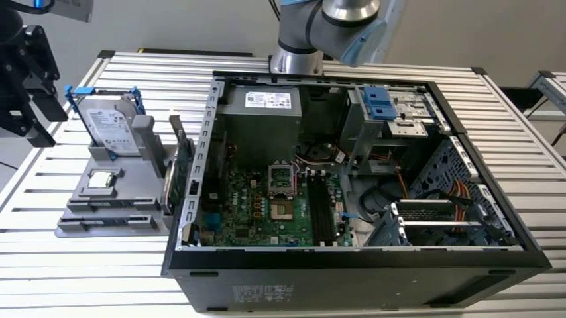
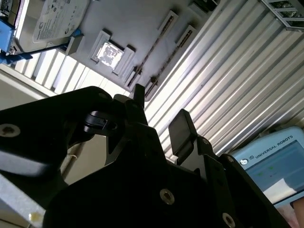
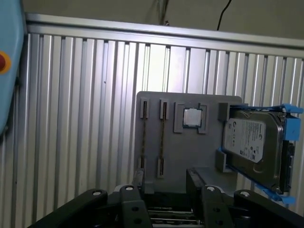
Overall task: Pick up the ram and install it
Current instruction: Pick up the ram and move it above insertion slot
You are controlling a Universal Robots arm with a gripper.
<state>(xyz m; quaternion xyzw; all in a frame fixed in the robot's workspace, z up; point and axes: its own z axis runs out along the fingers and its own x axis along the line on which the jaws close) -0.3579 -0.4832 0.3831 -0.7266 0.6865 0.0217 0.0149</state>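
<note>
A long slatted metal table (image 1: 89,278) carries everything. On it sits an open black computer case (image 1: 354,288), lying on its side with the green motherboard (image 1: 265,215) facing up. The silver and pale blue arm (image 1: 340,26) rises from behind the case. Its black end hangs at the exterior view's left edge, left of the hard drive (image 1: 111,129) and well apart from the case.

Just beside the case, on the exterior view's left, a grey holder (image 1: 84,230) lies flat on the table. The silver hard drive, in a blue frame, stands upright at the holder's far end. A green expansion card (image 1: 187,172) with a metal bracket stands on edge along the holder's side nearest the case.

The gripper (image 3: 166,179) looks down on the holder from above, touching nothing. Its two black fingers (image 2: 180,130) stand spread apart with a bare gap between them and nothing held.

A small square silver processor chip (image 3: 192,117) rests in its pocket in the holder, between the hard drive and two narrow slots (image 3: 163,137). Each slot shows a thin brownish line running between its end clips. Whether either line is the ram standing on edge, or whether it sits in the long black sockets (image 1: 323,209) on the motherboard, I can't tell from here.
</note>
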